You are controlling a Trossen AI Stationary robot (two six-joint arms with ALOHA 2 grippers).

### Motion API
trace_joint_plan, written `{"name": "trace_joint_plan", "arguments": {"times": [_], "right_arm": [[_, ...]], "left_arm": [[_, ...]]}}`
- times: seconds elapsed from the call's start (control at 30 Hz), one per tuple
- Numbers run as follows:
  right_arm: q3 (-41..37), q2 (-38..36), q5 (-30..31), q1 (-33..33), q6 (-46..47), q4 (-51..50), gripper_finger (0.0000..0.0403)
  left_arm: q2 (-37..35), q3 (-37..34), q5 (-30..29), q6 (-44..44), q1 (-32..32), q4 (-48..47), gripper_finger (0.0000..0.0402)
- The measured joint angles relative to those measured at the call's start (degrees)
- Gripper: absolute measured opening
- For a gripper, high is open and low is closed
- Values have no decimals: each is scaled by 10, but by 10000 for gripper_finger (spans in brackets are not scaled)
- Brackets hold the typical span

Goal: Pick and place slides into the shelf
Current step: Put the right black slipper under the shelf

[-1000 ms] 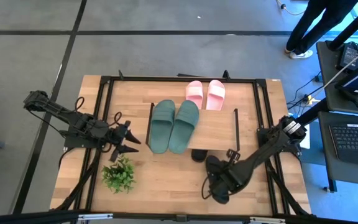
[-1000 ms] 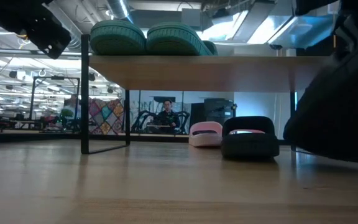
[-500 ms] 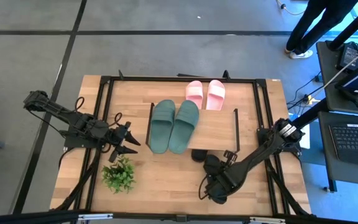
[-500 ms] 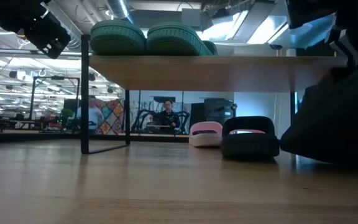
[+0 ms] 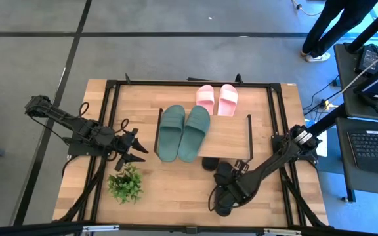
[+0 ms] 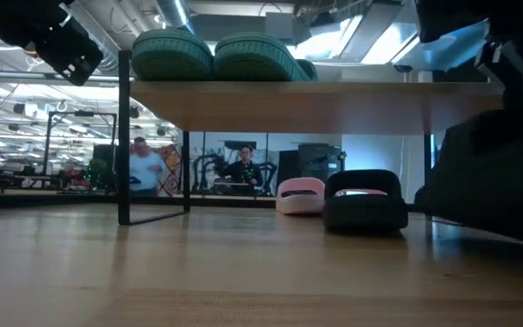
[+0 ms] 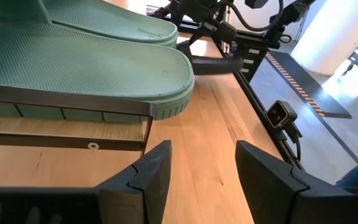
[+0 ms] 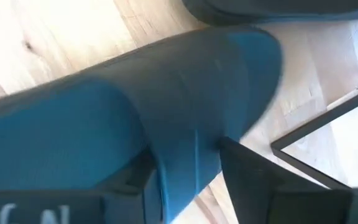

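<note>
Lying side by side on the light wooden top board of the low black-framed shelf (image 5: 231,134): the pair of large dull green soft slides (image 5: 184,132), toward the shelf's left end. Sitting on the wooden table (image 5: 176,196) at the shelf's far edge: the pair of smaller pale pink slides (image 5: 216,99). Resting on the table under the shelf's near edge: one black slide (image 6: 364,200), upright on its sole. Hovering just off the shelf's left end, level with the green pair: the left gripper (image 5: 135,149), fingers (image 7: 148,174) spread apart with nothing between them. Working low over the table in front of the shelf's right half: the right gripper (image 5: 220,204), pressed close against what seems to be the second black slide (image 8: 166,93), filling most of the right wrist view; impossible to tell whether clamping it or letting go. Standing near the shelf's left front corner, just beside the left gripper: a small green potted plant (image 5: 126,183).
</note>
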Motion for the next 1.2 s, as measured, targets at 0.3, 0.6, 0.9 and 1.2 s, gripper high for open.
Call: {"name": "trace_joint_plan", "arguments": {"times": [0.3, 0.6, 0.9, 1.2], "right_arm": [[0, 0, -13, -7, 27, -2, 188], [65, 0, -24, -7, 29, 7, 190], [82, -2, -31, 11, -59, 293, 190], [-19, -2, -89, 31, -14, 472, 190]], "left_arm": [[0, 0, 0, 0, 0, 0, 170], [0, 0, 0, 0, 0, 0, 170], [0, 0, 0, 0, 0, 0, 170], [0, 0, 0, 0, 0, 0, 170]]}}
